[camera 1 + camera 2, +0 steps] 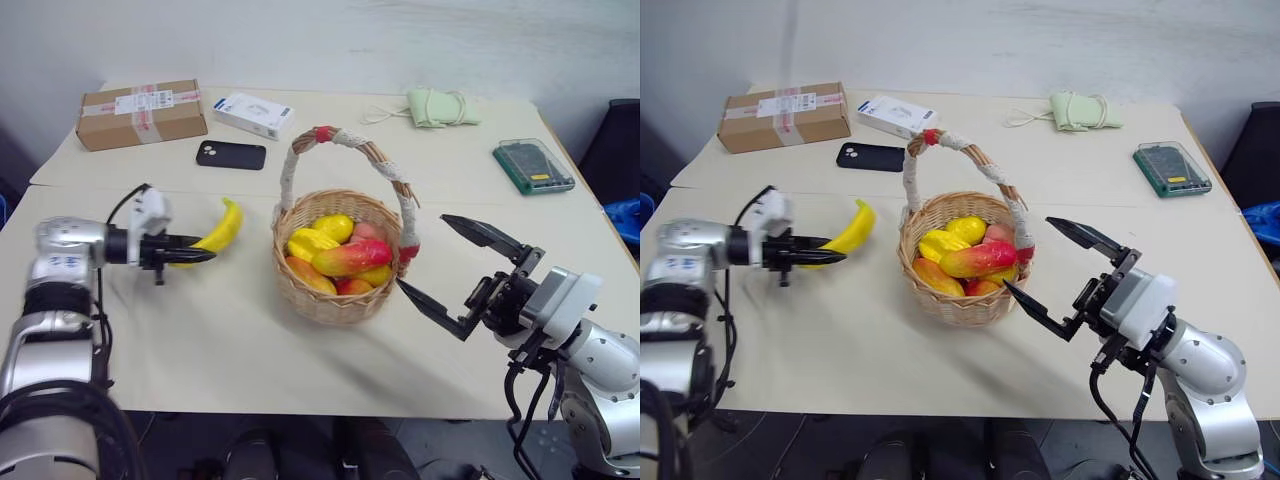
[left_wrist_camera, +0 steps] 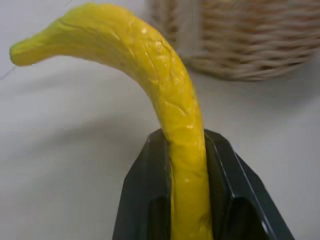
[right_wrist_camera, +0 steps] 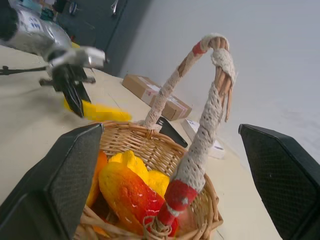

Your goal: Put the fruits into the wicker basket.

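Table [image 1: 250, 340] of pale cream carries the round tan wicker basket [image 1: 335, 295], which holds a red-to-yellow mango [image 1: 350, 257] among other fruit. Head views show the left arm level, its black two-fingered left gripper [image 1: 195, 256] pointing toward the basket; the left wrist view shows those fingers [image 2: 142, 200] clamped on the curved yellow plastic banana [image 2: 170, 90], left of the basket. Right gripper [image 1: 450, 275], beside the basket, has its jaws spread wide; its wrist view frames the cord-wrapped handle [image 3: 210, 110] between them.

Silver-grey metal arms, white wrist housings, black cables looping alongside; each gripper [image 1: 190, 256] with pointed black fingers.
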